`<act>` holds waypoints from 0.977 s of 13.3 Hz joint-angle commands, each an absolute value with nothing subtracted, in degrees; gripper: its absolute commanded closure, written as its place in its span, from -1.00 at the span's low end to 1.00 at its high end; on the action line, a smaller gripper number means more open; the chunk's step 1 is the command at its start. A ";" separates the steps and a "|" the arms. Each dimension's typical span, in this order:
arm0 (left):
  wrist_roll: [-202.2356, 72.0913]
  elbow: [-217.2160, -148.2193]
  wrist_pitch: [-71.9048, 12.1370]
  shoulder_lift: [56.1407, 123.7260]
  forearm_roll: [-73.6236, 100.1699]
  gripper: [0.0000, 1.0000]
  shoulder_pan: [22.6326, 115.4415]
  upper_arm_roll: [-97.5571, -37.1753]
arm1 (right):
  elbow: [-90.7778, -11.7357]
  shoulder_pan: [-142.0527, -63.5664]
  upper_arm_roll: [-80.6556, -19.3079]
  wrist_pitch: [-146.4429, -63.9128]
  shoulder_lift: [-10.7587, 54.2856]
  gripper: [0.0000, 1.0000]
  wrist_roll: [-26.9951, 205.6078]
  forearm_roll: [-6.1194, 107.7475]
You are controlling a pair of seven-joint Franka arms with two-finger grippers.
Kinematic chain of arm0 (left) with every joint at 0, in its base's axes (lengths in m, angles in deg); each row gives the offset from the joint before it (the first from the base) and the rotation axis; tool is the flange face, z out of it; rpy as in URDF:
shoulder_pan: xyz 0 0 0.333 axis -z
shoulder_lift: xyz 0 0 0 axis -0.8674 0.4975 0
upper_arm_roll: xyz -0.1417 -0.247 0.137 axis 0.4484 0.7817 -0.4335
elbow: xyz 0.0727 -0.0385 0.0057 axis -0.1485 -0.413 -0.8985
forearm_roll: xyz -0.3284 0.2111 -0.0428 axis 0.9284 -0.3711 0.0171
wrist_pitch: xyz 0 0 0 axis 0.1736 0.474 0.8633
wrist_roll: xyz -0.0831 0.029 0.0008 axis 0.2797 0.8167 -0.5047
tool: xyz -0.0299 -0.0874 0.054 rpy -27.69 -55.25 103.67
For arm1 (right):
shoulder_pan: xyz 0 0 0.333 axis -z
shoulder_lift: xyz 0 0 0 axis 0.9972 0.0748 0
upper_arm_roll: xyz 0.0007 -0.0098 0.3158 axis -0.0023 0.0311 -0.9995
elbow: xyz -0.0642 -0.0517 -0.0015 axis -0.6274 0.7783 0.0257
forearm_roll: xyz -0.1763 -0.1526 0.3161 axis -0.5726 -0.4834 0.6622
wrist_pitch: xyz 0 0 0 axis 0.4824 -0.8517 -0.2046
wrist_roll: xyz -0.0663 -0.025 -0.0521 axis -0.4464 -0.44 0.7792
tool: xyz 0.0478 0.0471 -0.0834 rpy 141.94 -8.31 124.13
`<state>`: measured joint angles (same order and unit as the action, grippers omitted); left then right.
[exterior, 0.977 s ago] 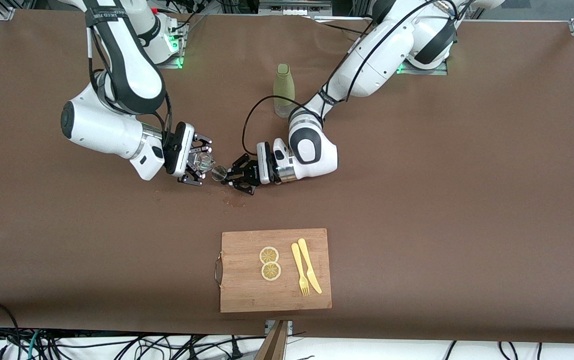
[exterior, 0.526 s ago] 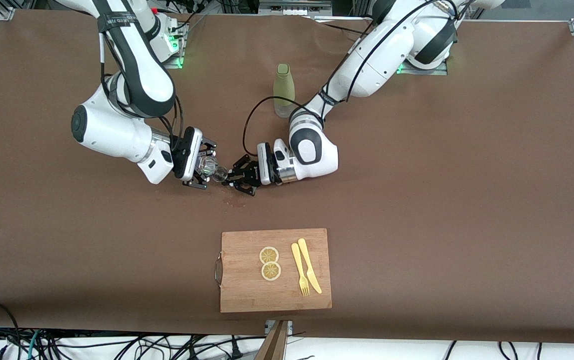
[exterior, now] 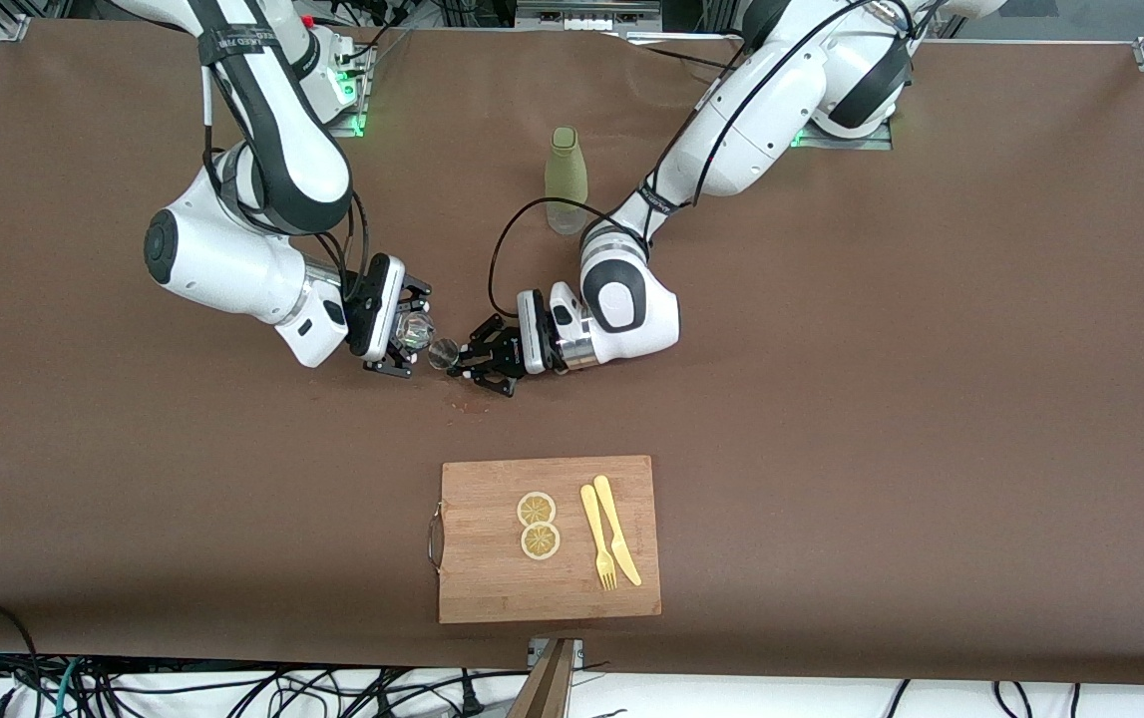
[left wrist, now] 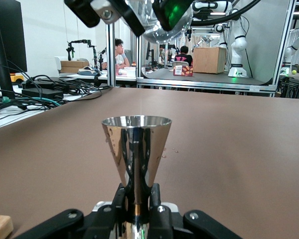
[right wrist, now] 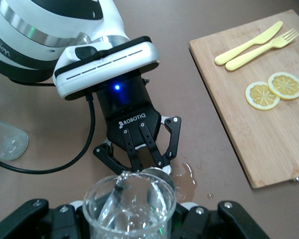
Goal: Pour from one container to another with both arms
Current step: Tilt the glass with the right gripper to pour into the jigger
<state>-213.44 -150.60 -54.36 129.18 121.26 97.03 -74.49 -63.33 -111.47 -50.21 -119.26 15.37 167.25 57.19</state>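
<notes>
Mid-worktop: left pincer (exterior: 477, 361) grasps steel jigger (left wrist: 136, 149) upright. Right pincer (exterior: 402, 339) grasps clear glass beaker (right wrist: 129, 206), tilted above jigger's rim. Small spill (right wrist: 183, 175) on worktop (exterior: 831, 349) beneath.

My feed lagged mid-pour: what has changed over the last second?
The right gripper carried its glass toward the metal cup in the left gripper, closing the gap. Both stay shut on them. Bottle and board unmoved.

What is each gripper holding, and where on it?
Left gripper holds a metal jigger at its narrow waist. Right gripper grips a clear glass cup around its body, tipped over the jigger.
</notes>
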 commanded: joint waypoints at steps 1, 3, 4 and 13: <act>-213.99 -147.52 -55.46 130.58 123.02 1.00 97.96 -74.88 | -62.45 -111.99 -50.07 -119.55 15.44 0.54 164.08 55.10; -213.91 -147.52 -55.46 130.58 123.02 1.00 97.96 -74.88 | -62.45 -111.99 -50.07 -119.55 15.44 0.53 164.08 55.10; -213.82 -147.52 -55.46 130.58 123.02 1.00 97.96 -74.88 | -62.45 -111.99 -50.07 -119.55 15.44 0.53 164.08 55.10; -213.47 -147.52 -55.46 130.58 123.02 1.00 98.04 -74.88 | -61.57 -111.99 -50.16 -119.55 15.35 0.53 162.59 55.45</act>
